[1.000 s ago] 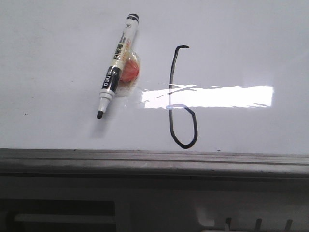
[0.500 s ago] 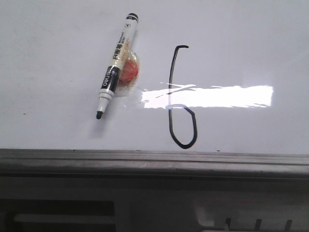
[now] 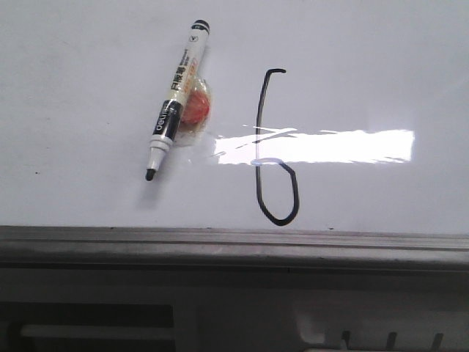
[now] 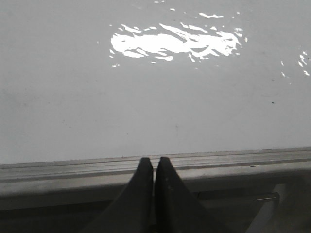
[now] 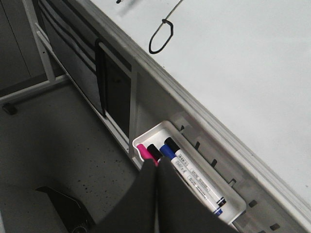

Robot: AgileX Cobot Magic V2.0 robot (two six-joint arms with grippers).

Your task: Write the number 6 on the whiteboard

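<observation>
The whiteboard (image 3: 88,88) fills the front view, glossy white with a grey rail (image 3: 234,246) along its near edge. A thin black number 6 (image 3: 277,198) is drawn on it, with a tall stem, a small top hook and a narrow loop. Its loop also shows in the right wrist view (image 5: 161,37). An uncapped black marker pen (image 3: 176,103) lies on the board left of the 6, tip toward the rail, over a small red thing. My left gripper (image 4: 154,161) is shut and empty above the rail. My right gripper (image 5: 156,164) is shut and empty, off the board beside the tray.
A bright rectangular glare (image 3: 315,147) crosses the 6's stem. A white tray (image 5: 228,204) hangs below the rail and holds several markers (image 5: 194,177) with pink, black and blue caps. The floor (image 5: 58,141) lies below it.
</observation>
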